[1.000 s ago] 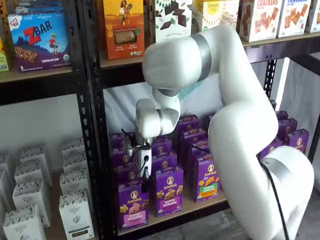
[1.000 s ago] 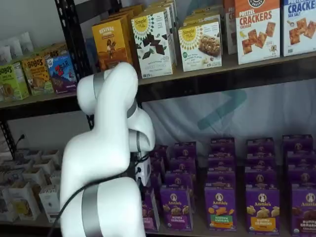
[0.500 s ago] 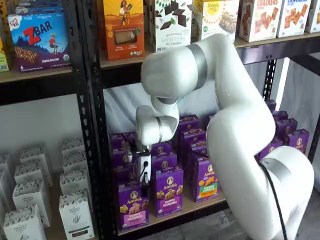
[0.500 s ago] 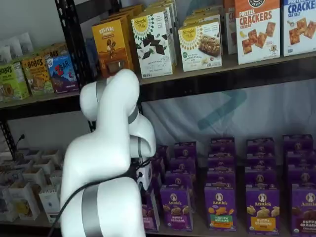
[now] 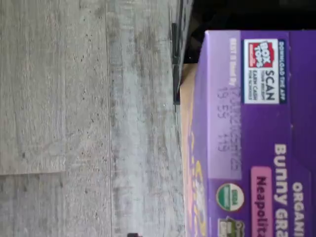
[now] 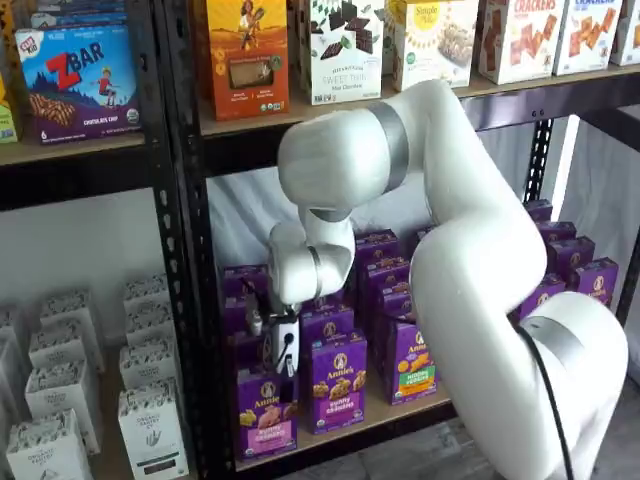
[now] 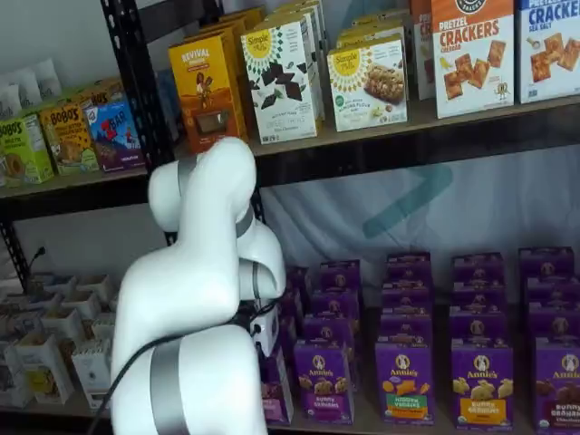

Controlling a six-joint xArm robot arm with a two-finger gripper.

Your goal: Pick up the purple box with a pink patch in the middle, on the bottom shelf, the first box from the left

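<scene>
We judge our gripper (image 6: 284,368), fingers spread, poised low down at the purple box (image 6: 266,413); next comes closing on it.

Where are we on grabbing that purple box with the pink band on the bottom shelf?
Done: the approach. The gripper is down at the purple box, and the wrist view shows the carton's top close below. In hand: lining up on it; nothing is gripped, and the box stands on the bottom shelf in its row. Left: close on the box, lift it out. The fingers are too dark to judge in the shelf views.
</scene>
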